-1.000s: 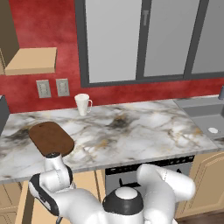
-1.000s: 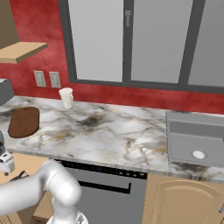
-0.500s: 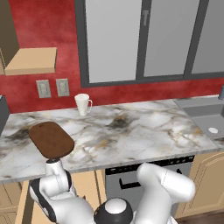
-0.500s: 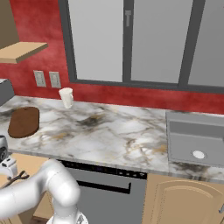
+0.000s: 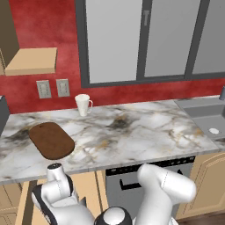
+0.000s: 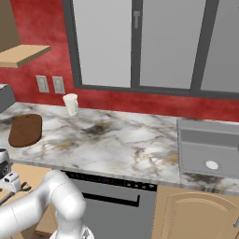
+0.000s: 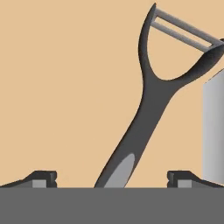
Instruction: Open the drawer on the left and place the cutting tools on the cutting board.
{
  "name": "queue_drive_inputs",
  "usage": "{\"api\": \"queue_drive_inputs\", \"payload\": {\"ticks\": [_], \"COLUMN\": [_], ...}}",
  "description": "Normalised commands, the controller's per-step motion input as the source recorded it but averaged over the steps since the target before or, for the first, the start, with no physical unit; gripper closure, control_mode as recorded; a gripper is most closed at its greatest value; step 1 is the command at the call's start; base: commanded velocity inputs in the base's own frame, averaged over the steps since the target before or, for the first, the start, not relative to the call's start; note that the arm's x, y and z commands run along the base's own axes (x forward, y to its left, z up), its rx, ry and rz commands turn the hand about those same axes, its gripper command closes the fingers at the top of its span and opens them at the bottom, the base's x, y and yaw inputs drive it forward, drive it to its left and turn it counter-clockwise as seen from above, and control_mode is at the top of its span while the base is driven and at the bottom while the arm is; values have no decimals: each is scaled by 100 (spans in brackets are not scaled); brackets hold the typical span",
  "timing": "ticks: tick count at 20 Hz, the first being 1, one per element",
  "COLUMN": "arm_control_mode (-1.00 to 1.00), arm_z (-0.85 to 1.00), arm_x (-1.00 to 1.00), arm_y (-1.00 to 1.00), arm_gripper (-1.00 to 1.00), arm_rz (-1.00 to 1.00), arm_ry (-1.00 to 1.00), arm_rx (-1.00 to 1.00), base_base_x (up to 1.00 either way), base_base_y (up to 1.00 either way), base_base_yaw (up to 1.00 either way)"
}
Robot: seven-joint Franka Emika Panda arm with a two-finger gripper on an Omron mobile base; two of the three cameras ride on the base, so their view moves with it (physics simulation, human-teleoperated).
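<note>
We see the peeler (image 7: 144,118) lying flat on the plain tan floor of the drawer (image 7: 65,87): dark grey handle with a paler inset, Y-shaped head holding a slim silver blade. Our pincer (image 7: 111,180) hangs over the handle's end, fingertips spread wide on either side, gripping nothing. A silver-grey object sits just beside the peeler's head. Up on the marble bench (image 5: 132,132), the cutting board (image 5: 51,139) sits far left, the white mug (image 5: 82,104) behind it.

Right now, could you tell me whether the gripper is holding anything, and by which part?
Nothing is held: the open gripper straddles the peeler handle without closing on it.
</note>
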Motion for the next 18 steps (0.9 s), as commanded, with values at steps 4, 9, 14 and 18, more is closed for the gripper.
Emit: {"api": "queue_drive_inputs", "payload": {"ticks": [4, 9, 14, 18], "arm_control_mode": [-100, -100, -100, -100], "arm_z": [-23, -22, -25, -32], "arm_x": [3, 15, 11, 11], "arm_y": [-2, 0, 1, 2], "arm_gripper": [-100, -100, -100, -100], "arm_rz": [-2, -7, -10, -9], "arm_ry": [0, -1, 0, 0], "arm_rx": [-4, -5, -3, -4], "base_base_x": [0, 0, 0, 0], "base_base_y": [0, 0, 0, 0], "base_base_yaw": [0, 0, 0, 0]}}
